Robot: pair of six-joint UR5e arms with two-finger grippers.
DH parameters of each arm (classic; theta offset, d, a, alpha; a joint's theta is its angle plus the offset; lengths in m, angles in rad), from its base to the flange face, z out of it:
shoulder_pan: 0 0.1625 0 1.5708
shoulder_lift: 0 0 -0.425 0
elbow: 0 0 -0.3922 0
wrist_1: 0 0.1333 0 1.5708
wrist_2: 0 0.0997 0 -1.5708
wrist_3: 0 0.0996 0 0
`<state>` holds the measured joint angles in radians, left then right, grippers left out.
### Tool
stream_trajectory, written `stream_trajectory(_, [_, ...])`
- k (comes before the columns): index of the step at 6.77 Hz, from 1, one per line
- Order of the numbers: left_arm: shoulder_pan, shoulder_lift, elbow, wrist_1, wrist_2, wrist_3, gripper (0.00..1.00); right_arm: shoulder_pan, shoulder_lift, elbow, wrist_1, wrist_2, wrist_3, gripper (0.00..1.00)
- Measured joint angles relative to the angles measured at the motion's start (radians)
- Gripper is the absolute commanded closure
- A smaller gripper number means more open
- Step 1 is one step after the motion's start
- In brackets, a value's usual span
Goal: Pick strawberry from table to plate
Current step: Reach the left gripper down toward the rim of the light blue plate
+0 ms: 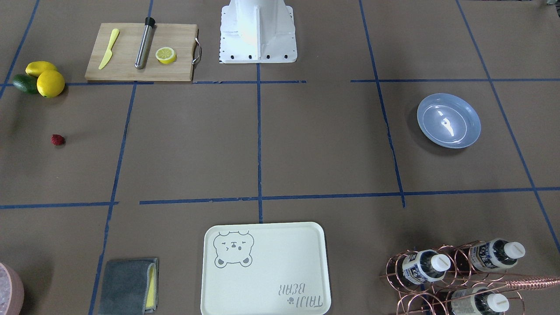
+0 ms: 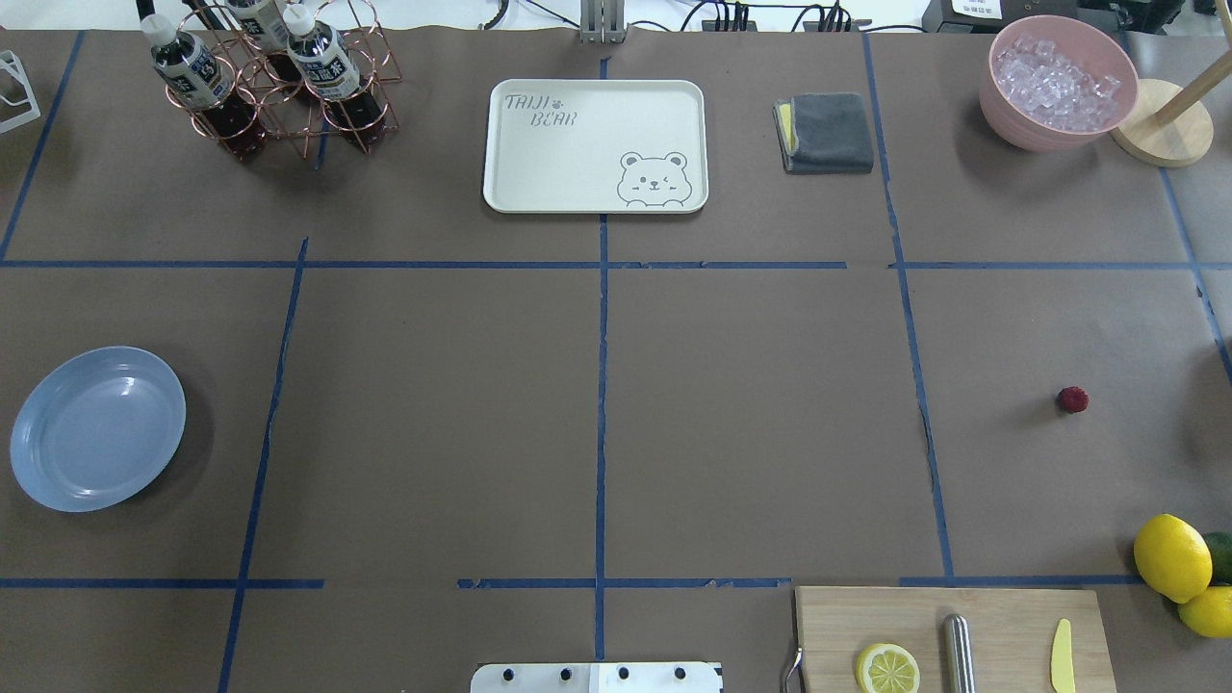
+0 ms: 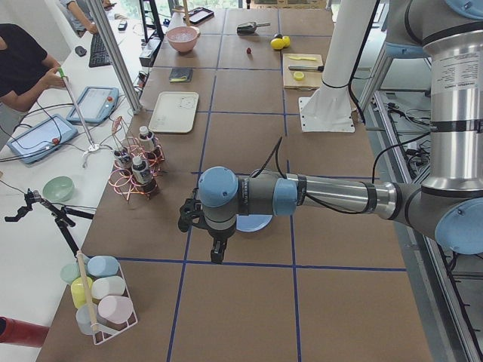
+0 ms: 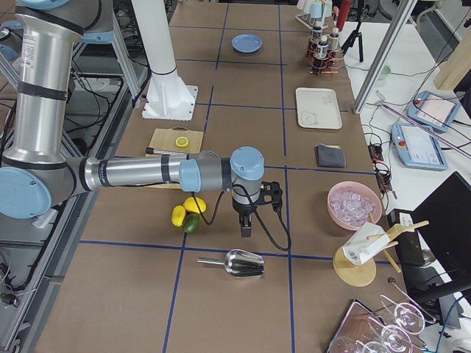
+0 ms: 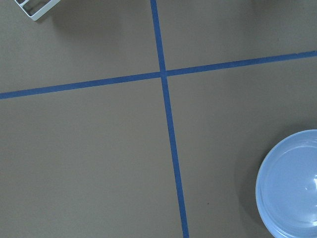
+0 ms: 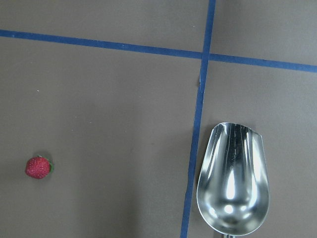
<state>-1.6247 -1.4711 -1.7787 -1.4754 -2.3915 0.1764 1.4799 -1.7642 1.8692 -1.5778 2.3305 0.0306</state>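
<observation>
The strawberry (image 1: 57, 140) (image 2: 1072, 399), small and dark red, lies alone on the brown table (image 2: 751, 433) on the robot's right side; it sits low at the left of the right wrist view (image 6: 38, 167). The empty pale blue plate (image 1: 448, 120) (image 2: 96, 428) rests far across on the left side, its edge showing in the left wrist view (image 5: 292, 183). My left gripper (image 3: 217, 253) hangs over the table beside the plate. My right gripper (image 4: 245, 229) hangs above the table near the lemons. Both show only in side views, so I cannot tell whether they are open or shut.
A cutting board (image 1: 142, 52) carries a lemon half, yellow knife and steel rod. Two lemons and an avocado (image 1: 39, 78) lie near the strawberry, and a metal scoop (image 6: 233, 178) further out. The bear tray (image 2: 595, 144), bottle rack (image 2: 265, 82), grey cloth (image 2: 826, 132) and ice bowl (image 2: 1059, 82) line the far edge.
</observation>
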Motion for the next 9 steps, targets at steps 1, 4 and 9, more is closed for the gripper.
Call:
stream_trajectory(1, [0.001,-0.001,0.002,-0.005,0.0,0.005,0.0,0.0,0.0,-0.002,0.0,0.001,0.0,0.0])
stream_trajectory(4, [0.001,0.002,-0.001,-0.024,-0.005,0.017,0.0,0.0,-0.001,-0.007,-0.001,0.004,0.0,0.0])
stream_trajectory(9, [0.166,0.003,0.024,-0.12,-0.041,0.01,0.0,0.0,-0.009,-0.004,0.01,0.052,0.0,0.0])
